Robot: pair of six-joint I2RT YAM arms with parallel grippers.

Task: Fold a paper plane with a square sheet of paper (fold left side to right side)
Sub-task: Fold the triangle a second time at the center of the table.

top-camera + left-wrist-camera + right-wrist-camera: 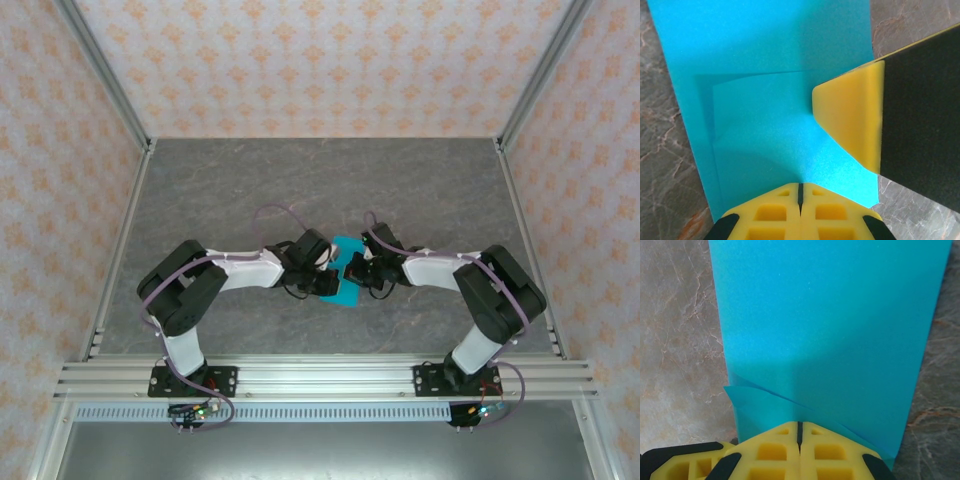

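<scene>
The square sheet of paper (347,246), bright cyan-blue, lies folded into a narrower layered rectangle on the grey table between my two arms. In the left wrist view the paper (770,100) shows a creased flap over its lower layer. My left gripper (800,192) is shut, with its tips resting on the paper's near edge. The right gripper's yellow finger (850,120) presses on the sheet from the right. In the right wrist view my right gripper (800,429) is shut, its tips down on the paper (830,315), and a loose flap corner (740,396) sticks out at the left. From above, the left gripper (327,263) and the right gripper (352,270) are close together over the sheet.
The grey marbled table (300,190) stretches bare around the paper, walled by patterned panels and metal posts (105,80). An aluminium rail (320,378) carries both arm bases at the near edge. Part of the left gripper (685,465) shows at the bottom left of the right wrist view.
</scene>
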